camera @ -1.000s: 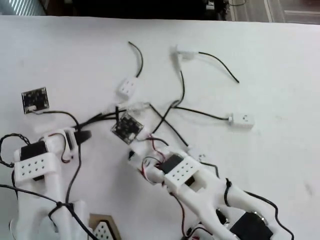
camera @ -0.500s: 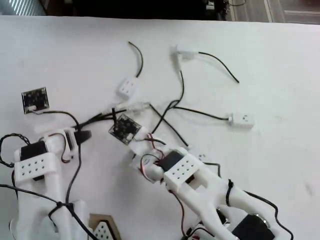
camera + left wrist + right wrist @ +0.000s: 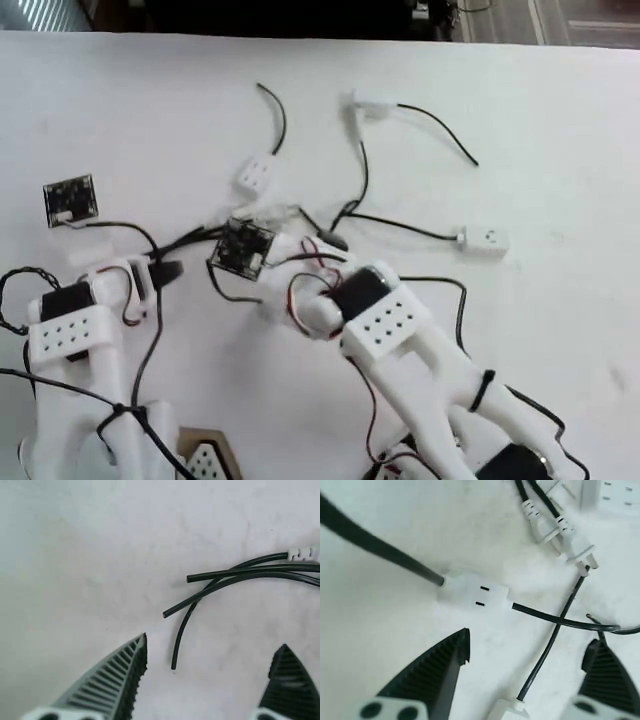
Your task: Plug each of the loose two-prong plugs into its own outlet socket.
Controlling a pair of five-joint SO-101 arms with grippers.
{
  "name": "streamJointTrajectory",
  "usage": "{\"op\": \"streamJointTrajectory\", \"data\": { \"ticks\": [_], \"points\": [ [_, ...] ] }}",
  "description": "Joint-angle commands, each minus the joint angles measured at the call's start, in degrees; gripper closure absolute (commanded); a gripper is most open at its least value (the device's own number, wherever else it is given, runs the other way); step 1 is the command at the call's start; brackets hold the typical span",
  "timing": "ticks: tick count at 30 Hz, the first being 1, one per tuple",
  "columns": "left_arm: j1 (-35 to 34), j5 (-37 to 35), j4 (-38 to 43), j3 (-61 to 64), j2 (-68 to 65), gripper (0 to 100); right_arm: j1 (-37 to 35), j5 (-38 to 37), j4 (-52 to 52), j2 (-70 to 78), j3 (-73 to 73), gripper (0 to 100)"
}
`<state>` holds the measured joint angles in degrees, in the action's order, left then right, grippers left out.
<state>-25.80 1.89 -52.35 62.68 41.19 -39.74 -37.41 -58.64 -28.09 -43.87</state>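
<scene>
As we look down, the right arm [image 3: 420, 350] stretches mid-table, right gripper [image 3: 303, 250] beside a black board [image 3: 240, 248]; the left gripper [image 3: 165, 270] sits back. Left wrist: jaws spread over three cable ends [image 3: 172, 666]. Right wrist: jaws spread, one socket [image 3: 475, 596] just ahead, and we count two plugs [image 3: 572, 544] beyond.

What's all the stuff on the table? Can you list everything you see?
table: one, white, under everything
outlet sockets: at least three, white, spread over the middle and far part of the table
plugs: two, white, side by side near the middle
cables: several, black, tangled across the middle
square boards: two, black, one near the left edge, one in the middle
left gripper: one, grey and black, open above loose cable ends
right gripper: one, black, open above a socket
</scene>
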Motion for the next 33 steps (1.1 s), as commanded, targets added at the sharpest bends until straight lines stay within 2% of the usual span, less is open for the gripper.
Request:
{"op": "streamJointTrajectory", "data": {
  "ticks": [1,6,21,23,30,33],
  "points": [
    [-0.31,-0.53,0.79,0.09,1.71,62,0.75,-5.27,-0.31,4.97,2.73,61.9],
    [-0.22,-0.53,1.23,0.53,1.80,62,0.31,-8.79,0.13,14.02,5.54,60.9],
    [-0.31,-0.44,1.23,0.53,1.80,62,-1.98,-8.79,0.13,34.68,17.41,61.4],
    [-0.31,-0.44,1.23,0.53,1.80,62,-1.98,-8.79,0.13,36.18,17.58,65.7],
    [-0.31,-0.44,1.23,0.53,1.80,62,-1.98,-6.95,2.07,36.53,17.67,97.5],
    [-0.40,-0.44,1.23,0.53,1.80,62,-1.98,-2.64,1.71,34.95,18.02,97.0]
  ]
}}
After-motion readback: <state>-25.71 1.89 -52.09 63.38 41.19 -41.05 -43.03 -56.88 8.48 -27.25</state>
